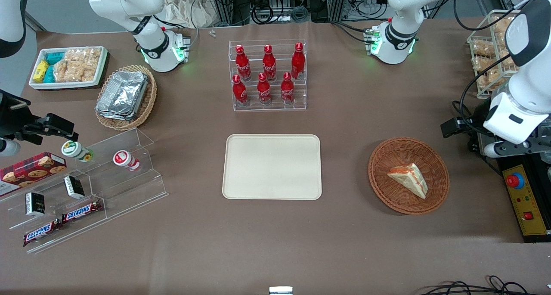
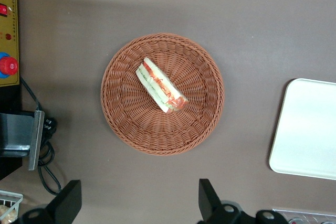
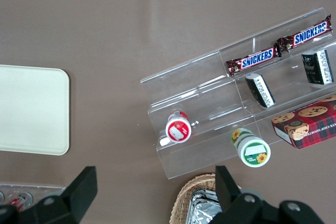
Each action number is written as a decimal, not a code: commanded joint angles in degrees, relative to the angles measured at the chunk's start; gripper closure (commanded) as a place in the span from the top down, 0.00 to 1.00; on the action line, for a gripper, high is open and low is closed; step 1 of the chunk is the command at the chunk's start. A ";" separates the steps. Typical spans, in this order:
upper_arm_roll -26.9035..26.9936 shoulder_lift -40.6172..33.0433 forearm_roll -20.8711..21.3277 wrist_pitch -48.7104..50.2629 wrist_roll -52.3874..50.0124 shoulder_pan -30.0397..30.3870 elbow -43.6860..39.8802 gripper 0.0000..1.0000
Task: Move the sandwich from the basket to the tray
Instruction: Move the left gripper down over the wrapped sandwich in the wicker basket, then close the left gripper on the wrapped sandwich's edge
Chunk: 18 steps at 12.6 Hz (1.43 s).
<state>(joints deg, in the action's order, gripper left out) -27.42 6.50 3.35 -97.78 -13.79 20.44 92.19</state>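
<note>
one sandwich (image 2: 160,86) lies near the middle of the round wicker basket (image 2: 123,129), its long axis slanting across the weave, untouched. the left hand (image 2: 137,203) hangs above the counter (image 1: 344,127) just off the basket's rim, fingers spread wide and holding nothing. open brown counter separates the basket from the bare cream tray (image 1: 241,187), lying toward the parked arm's end, so the carry looks unobstructed.

The front camera is looking steeply down over the whole counter (image 1: 275,243). The left wrist camera is facing straight down from high above the basket (image 2: 162,94), its open tool (image 2: 137,203) at frame edge. Both views are sharing the basket (image 1: 408,175), sandwich (image 1: 409,179) and tray (image 1: 272,166).
</note>
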 commanded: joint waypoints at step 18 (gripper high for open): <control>-0.09 16.95 13.96 -28.07 -53.52 -0.40 13.63 1.00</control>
<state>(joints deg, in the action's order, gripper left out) -27.33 21.79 15.34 -123.62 -62.20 20.36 106.36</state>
